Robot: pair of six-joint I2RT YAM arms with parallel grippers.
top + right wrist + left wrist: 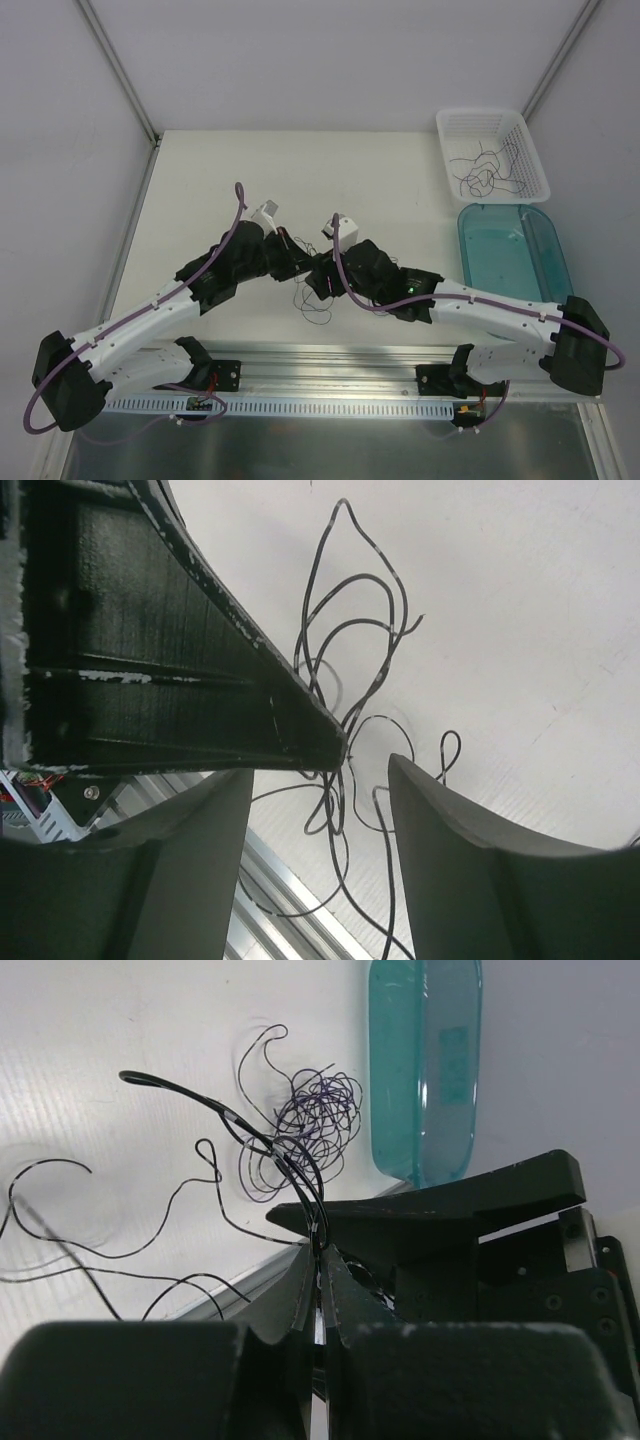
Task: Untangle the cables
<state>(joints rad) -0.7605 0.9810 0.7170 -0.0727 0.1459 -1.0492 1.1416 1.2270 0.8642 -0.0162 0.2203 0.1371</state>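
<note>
Cables [300, 1130], hair-thin dark strands, curly loops, small purplish wad

- Between right jaws: thin dark looping wire strands [335, 800] and the left arm's black wedge-shaped finger [200, 660].
- Left jaws: white desk [100, 1060] open ahead-left; translucent teal plastic tub [425, 1070] ahead-right.

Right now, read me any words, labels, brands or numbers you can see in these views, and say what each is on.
No readable text in any view.
Translucent teal plastic tray: a small rectangular patch in its base, too blurred to read.
White plastic mesh basket: no lettering visible.
</note>
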